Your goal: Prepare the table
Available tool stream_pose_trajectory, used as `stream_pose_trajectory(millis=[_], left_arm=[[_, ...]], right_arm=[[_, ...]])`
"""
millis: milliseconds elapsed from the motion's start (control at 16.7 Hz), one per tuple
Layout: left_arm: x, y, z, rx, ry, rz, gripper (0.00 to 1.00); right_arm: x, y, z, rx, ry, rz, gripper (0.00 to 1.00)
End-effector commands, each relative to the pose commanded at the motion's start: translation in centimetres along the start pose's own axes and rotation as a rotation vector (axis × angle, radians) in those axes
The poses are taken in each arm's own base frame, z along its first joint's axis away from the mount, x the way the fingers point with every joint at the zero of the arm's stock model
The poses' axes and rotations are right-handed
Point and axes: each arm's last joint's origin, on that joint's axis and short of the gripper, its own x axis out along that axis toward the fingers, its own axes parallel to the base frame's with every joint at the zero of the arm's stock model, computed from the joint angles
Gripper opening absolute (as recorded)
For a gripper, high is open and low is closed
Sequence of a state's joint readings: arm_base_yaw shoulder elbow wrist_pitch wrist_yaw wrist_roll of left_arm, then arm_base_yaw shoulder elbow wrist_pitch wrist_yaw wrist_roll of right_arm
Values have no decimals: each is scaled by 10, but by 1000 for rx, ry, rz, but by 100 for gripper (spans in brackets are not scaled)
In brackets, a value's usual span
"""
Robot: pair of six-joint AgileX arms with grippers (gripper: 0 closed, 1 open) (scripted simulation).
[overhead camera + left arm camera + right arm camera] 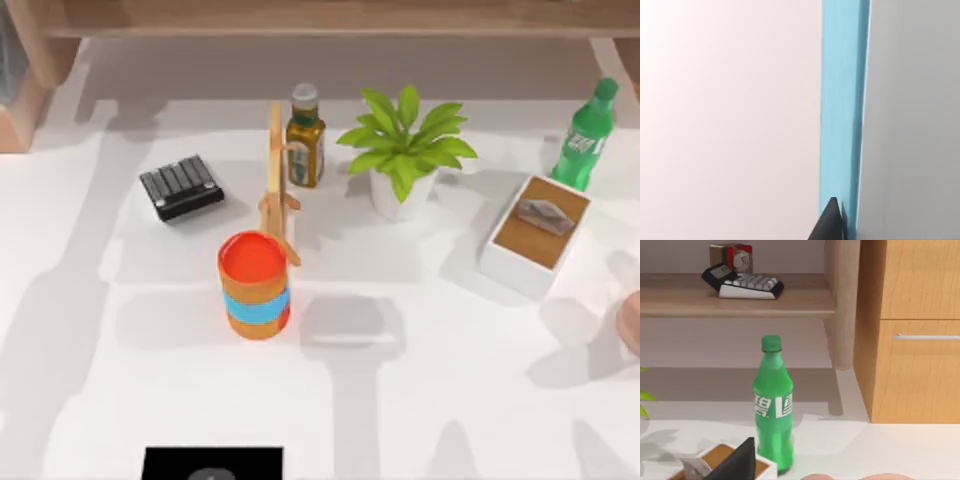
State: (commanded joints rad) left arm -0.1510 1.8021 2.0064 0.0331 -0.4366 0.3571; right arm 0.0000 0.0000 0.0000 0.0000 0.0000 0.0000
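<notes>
The white table (450,400) carries several objects across its far half. An orange cup with a blue band (254,283) stands left of centre, and a wooden rack (277,180) rises just behind it. In the left wrist view a dark part of my left gripper (830,224) lies against a light blue strip (840,100) between a white and a grey surface. The right wrist view has a dark part of my right gripper (737,463) low in front of a green bottle (772,405) and a white box (760,466).
A black keypad (180,187) lies far left. An oil bottle (305,140) and a potted plant (405,155) stand mid-back. The green bottle (585,140) and white box (535,233) are far right. A wooden shelf (330,18) lines the back, with a cabinet (915,330) beside it.
</notes>
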Motion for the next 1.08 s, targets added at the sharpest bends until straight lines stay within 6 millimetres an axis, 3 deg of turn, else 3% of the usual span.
stream_pose_trajectory(millis=[180,360,480,660,780,900,1080], left_arm=[[27,70,-60,259,95,115,0],[37,139,-143,524,268,153,0],[28,180,-201,678,393,128,0],[-1,226,-279,859,546,26,0],[-25,240,-320,953,595,-74,0],[-45,243,-349,1033,590,-184,0],[-59,224,-369,1148,461,-347,0]], right_arm=[[0,0,0,0,0,0,100],[0,0,0,0,0,0,100],[0,0,0,0,0,0,100],[0,0,0,0,0,0,100],[0,0,0,0,0,0,100],[0,0,0,0,0,0,100],[0,0,0,0,0,0,100]])
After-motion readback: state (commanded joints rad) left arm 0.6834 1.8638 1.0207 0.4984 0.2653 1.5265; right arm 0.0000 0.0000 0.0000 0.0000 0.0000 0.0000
